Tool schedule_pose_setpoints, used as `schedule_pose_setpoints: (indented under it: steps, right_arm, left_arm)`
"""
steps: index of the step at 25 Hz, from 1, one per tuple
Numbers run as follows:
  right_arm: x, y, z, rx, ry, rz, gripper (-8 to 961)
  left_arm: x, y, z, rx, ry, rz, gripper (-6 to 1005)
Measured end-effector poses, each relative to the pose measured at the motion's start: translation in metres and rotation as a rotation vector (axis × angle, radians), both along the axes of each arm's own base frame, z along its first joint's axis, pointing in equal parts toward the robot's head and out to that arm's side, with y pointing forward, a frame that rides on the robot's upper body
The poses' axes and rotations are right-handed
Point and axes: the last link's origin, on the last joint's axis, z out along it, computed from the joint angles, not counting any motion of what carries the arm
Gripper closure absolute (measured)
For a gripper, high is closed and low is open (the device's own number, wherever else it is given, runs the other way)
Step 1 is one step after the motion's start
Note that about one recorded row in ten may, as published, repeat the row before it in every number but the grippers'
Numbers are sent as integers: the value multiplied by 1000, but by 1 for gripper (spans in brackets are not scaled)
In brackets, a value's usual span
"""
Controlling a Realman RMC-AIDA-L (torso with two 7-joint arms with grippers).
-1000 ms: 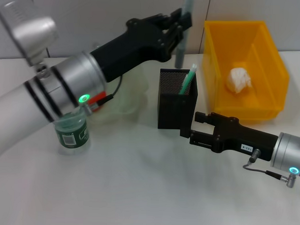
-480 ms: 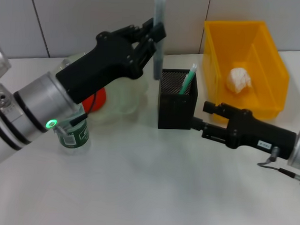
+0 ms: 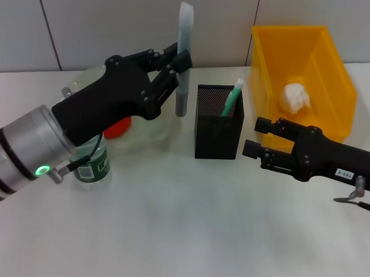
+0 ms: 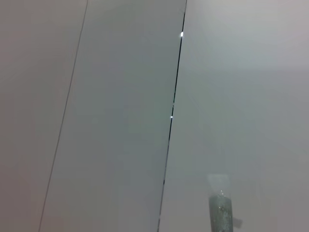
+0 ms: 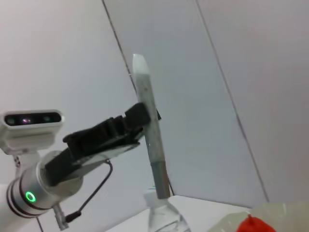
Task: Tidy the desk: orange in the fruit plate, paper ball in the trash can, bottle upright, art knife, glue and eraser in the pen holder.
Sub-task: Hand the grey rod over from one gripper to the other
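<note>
Left gripper (image 3: 175, 68) is pinched shut around the middle of the art knife (image 3: 183, 59), holding it up in the air with its long axis pretty much vertical, pale tip pointing up, darker end pointing down. It hangs just to the left of the black mesh pen holder (image 3: 219, 122), not over the opening. Right gripper (image 3: 258, 138) hovers just beside the holder's right side, fingers spread a bit with nothing in them, near but not touching as far as I can see. A green-capped stick already leans inside the holder. Closer to the robot, a green bottle (image 3: 90, 164) stands upright on the white table (image 3: 169, 235). Behind it the orange (image 3: 117, 127) sits in the clear fruit plate (image 3: 152, 122). Farther right, the paper ball (image 3: 294, 97) lies in the yellow bin (image 3: 266, 86), grey panelled wall behind.
</note>
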Motion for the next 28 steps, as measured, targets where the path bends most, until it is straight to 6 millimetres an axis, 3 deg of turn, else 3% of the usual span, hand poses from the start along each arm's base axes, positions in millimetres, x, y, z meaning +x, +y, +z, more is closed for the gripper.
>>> schedule_pose_setpoints:
  steps: [13, 28]
  right_arm:
    - [-13, -6, 18, -75, 5, 88, 190]
    - [-28, -13, 11, -129, 1, 203, 191]
  left_arm:
    - [-3, -15, 5, -95, -17, -65, 857]
    - [6, -22, -3, -138, -41, -104, 861]
